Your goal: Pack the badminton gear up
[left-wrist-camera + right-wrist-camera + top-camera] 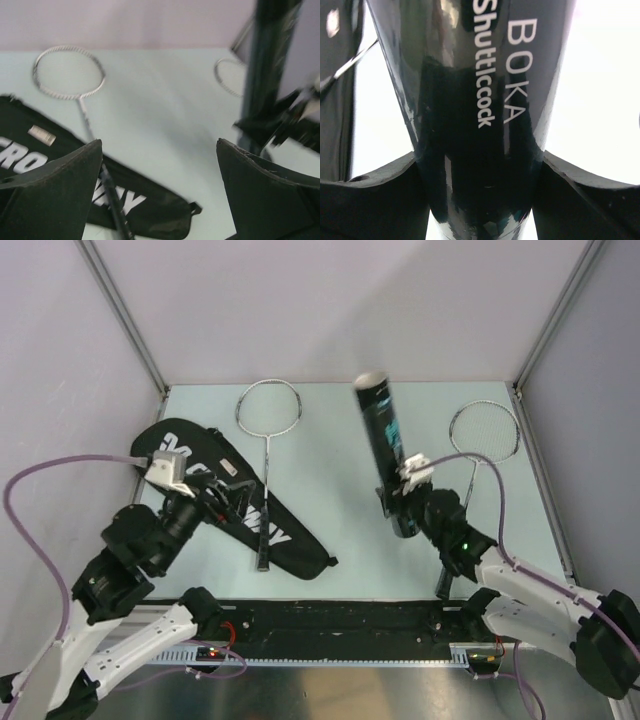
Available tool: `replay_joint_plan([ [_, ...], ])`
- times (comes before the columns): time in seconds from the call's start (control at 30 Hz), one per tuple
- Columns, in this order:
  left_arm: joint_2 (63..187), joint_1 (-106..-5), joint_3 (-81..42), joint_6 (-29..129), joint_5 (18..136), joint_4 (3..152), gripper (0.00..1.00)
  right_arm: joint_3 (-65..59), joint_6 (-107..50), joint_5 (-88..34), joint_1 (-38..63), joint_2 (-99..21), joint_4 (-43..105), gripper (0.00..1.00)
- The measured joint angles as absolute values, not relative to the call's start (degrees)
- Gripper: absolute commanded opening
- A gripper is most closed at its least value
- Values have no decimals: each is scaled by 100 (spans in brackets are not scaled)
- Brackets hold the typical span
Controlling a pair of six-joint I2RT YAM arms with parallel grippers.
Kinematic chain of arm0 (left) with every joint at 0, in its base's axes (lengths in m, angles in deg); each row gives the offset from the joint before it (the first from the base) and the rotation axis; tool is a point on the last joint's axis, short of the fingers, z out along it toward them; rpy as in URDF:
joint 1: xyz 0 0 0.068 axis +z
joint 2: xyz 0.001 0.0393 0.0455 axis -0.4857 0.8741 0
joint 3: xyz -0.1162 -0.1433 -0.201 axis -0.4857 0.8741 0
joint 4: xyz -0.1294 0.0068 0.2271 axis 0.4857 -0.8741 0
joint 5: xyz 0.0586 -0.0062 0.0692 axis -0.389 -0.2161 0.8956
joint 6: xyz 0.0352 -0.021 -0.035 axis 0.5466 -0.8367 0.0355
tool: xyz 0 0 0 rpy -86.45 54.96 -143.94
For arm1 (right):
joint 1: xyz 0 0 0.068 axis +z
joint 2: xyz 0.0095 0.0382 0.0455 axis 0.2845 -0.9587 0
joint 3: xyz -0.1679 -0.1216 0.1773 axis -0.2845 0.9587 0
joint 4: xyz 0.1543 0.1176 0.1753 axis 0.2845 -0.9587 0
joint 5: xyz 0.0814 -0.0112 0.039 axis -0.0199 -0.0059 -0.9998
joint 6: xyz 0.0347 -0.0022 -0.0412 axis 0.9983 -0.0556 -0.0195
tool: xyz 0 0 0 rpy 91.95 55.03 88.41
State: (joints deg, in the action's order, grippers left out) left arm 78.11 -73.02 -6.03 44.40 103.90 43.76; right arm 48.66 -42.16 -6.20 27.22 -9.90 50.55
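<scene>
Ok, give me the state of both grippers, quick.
Left gripper: open, holding nothing.
Right gripper: closed on the black shuttlecock tube.

Racket (264, 525) seemingly atop bag (292, 540), tube (385, 440) rightward

Table (335, 480): lying pale green
Walls (330, 300): standing grey around it
Posts (125, 315): rising at far corners

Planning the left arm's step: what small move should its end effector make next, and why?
Probably lower the open left end effector onto the racket handle lying across the bag: its jaws stand wide and empty near it, while the right end effector grips the tube.
</scene>
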Motion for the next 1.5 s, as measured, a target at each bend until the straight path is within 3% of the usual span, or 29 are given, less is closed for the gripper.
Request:
replay_joint_plan([
  [0.17, 7844, -7302, 333, 4392, 10830, 4279, 100, 3767, -2728, -576, 1480, -1851, 4408, 30],
  [0.37, 8318, -7302, 921, 4154, 10725, 4157, 100, 2296, -1742, -784, 352, -3516, 3556, 34],
  [0.77, 8804, -7302, 1325, 3171, 10919, 4205, 100, 495, -1416, -1153, -257, -6340, 1925, 50],
  [1.3, 10642, -7206, 1797, 2170, 11405, 4223, 99, 274, -1537, -1315, -426, -6559, 1066, 86],
  [1.5, 11206, -6867, 1830, 1947, 11311, 4526, 95, 256, -1517, -1466, -478, -6296, 1005, 87],
])
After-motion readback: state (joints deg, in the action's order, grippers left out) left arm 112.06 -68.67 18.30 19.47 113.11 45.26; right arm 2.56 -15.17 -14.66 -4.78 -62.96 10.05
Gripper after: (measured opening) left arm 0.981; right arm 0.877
